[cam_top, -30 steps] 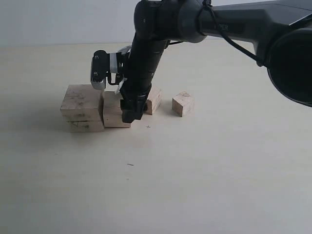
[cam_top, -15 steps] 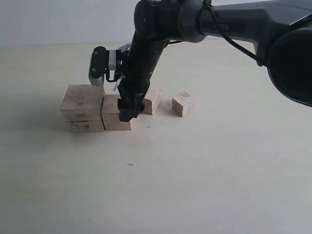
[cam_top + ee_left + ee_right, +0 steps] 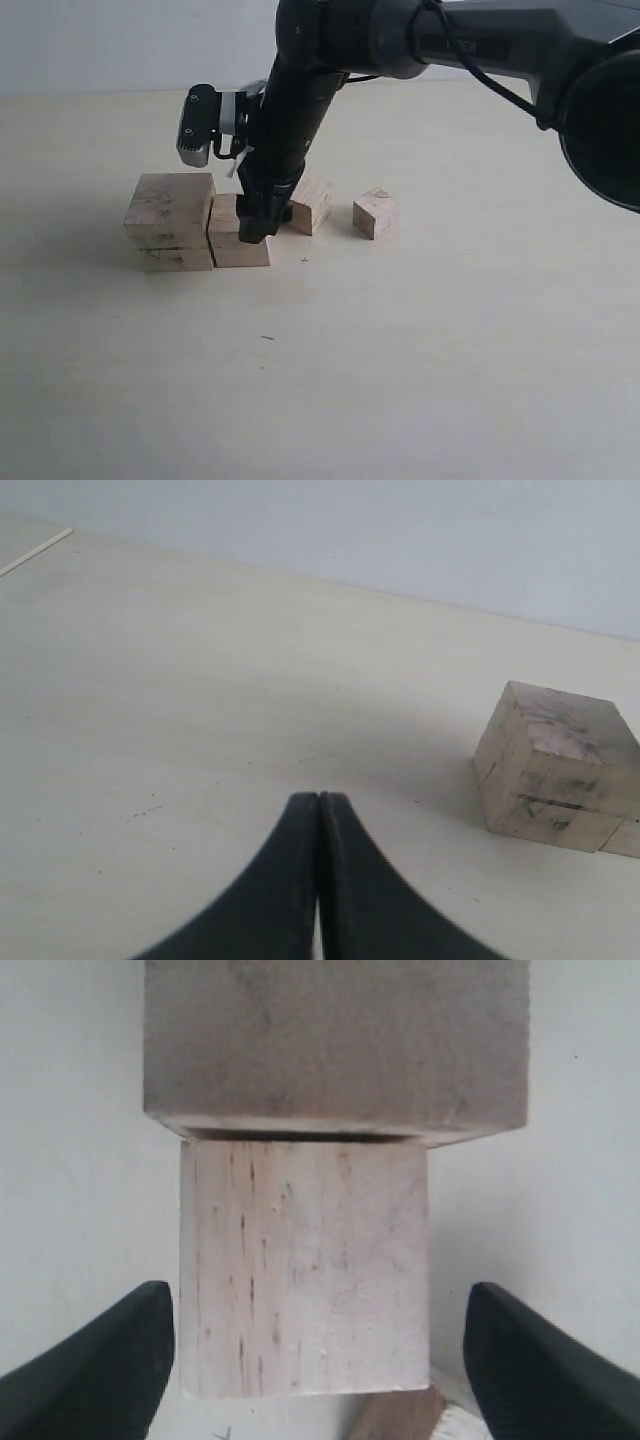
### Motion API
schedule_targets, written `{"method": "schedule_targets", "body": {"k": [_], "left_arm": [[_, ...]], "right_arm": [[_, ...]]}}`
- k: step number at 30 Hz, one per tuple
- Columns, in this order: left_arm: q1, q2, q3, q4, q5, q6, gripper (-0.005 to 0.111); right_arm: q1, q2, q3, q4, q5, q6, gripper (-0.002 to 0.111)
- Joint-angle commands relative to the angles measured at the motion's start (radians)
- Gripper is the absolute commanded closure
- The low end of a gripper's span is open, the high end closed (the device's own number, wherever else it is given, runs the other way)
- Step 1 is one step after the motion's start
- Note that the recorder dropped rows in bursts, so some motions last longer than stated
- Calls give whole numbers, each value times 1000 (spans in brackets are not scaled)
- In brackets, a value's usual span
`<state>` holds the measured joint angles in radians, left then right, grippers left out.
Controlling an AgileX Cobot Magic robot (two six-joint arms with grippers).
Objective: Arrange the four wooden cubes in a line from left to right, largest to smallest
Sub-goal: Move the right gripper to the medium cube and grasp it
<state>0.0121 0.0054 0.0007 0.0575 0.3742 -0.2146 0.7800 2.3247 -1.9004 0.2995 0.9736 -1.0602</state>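
Note:
The four wooden cubes stand in a row in the exterior view. The largest cube point(image 3: 168, 218), seamed and speckled, is at the left, and the second cube point(image 3: 232, 245) touches its right side. Further right are the third cube point(image 3: 314, 205) and the smallest cube point(image 3: 376, 213), each standing apart. My right gripper point(image 3: 256, 226) reaches across and hovers over the second cube. It is open point(image 3: 318, 1305) and straddles the second cube point(image 3: 300, 1260) without gripping, with the largest cube point(image 3: 335, 1045) beyond. My left gripper point(image 3: 320, 800) is shut on nothing, away from the largest cube point(image 3: 555, 770).
The cubes rest on a pale tabletop point(image 3: 400, 350) with a few small dark specks. The black right arm point(image 3: 480, 40) spans the upper right of the exterior view. A corner of the third cube point(image 3: 395, 1422) shows next to the right gripper's fingers.
The right gripper and its wrist have risen slightly and shifted a little left above the second cube. Only the second cube has visibly moved, slightly toward the front.

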Motion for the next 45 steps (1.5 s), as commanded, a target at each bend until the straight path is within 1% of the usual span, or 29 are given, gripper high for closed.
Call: {"method": "schedule_targets", "body": {"k": [1,10,16,23,27,37,45], "left_arm": [[-5,-5,-1,-1,-5,-2,107],[-5,-5,-1,-1,-5,-2,107],[-5,-5,-1,-1,-5,-2,107],[-5,-5,-1,-1,-5,-2,107],[-5,-5,-1,-1,-5,-2,107],[-5,-5,-1,-1,-5,-2,107],[-5,-5,-1,-1,-5,-2,107]], "right_arm": [[-1,-36,-3,8,35,69,33],[-1,-159,-3,-73,70,151,33],[-6,-181,-3,-275,43,342,33],[-55,-129,-1,-269,57,383,33],[-72,-104,-1,-195,41,371,33],[-72,-33,-1,-149,16,342,33],[-107,11,-1,-130,-4,342,33]]}}
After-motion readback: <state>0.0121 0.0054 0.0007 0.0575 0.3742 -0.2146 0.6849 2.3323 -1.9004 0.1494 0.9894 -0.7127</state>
